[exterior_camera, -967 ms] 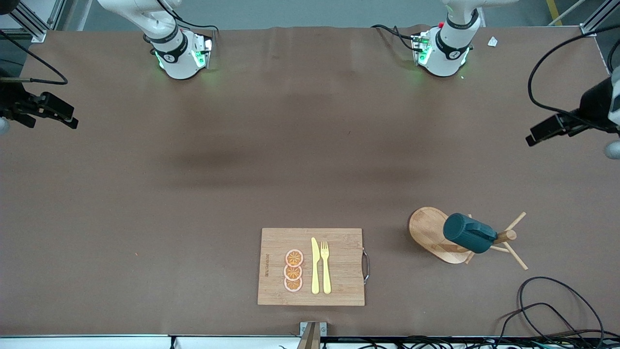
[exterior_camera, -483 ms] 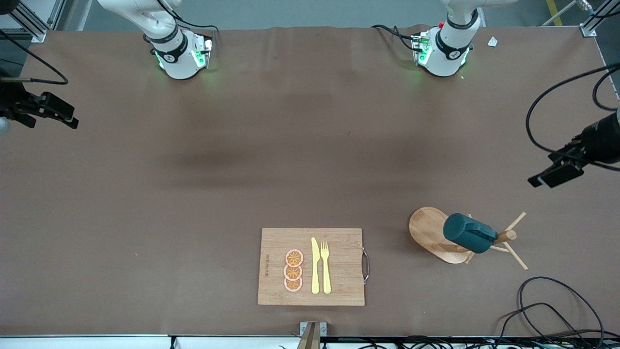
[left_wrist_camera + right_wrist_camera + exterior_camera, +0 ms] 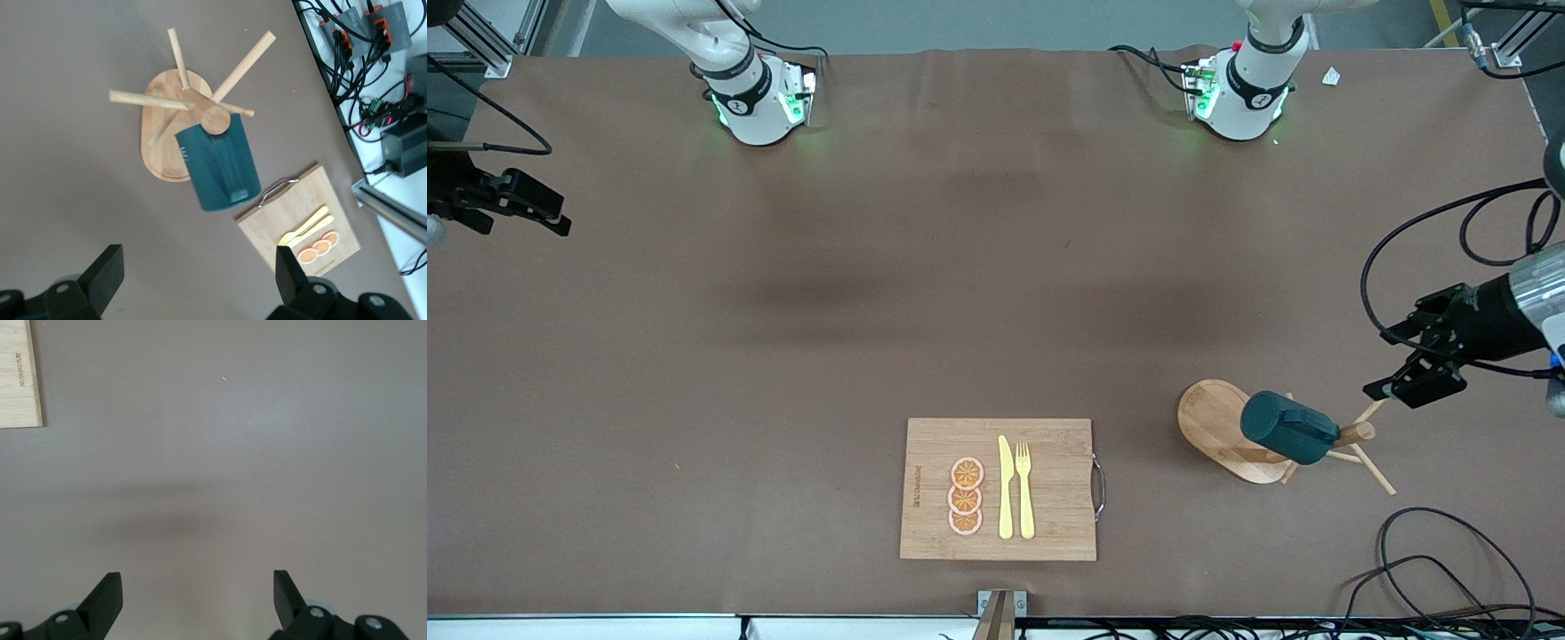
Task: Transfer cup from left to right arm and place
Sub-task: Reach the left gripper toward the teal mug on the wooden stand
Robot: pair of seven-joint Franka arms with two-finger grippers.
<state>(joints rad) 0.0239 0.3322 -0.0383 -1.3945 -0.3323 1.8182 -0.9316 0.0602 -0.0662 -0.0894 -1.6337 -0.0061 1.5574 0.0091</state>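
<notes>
Cup (image 3: 1288,428) hung on wooden peg rack (image 3: 1221,429), toward left arm's end of surface (image 3: 871,311). Left tool (image 3: 1412,384) spread wide, empty, up over rack's pegs. Right tool (image 3: 197,597) waiting, gaping, empty.

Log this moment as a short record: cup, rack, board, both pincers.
cup: dark teal cup hung on a peg of the wooden rack, lying tilted, not held
rack: toward the left arm's end of the table
board: cutting board carrying three orange slices, a yellow knife and fork
left pincer: open, empty, in the air beside the rack's pegs
right pincer: open, empty, waiting over bare table
</notes>
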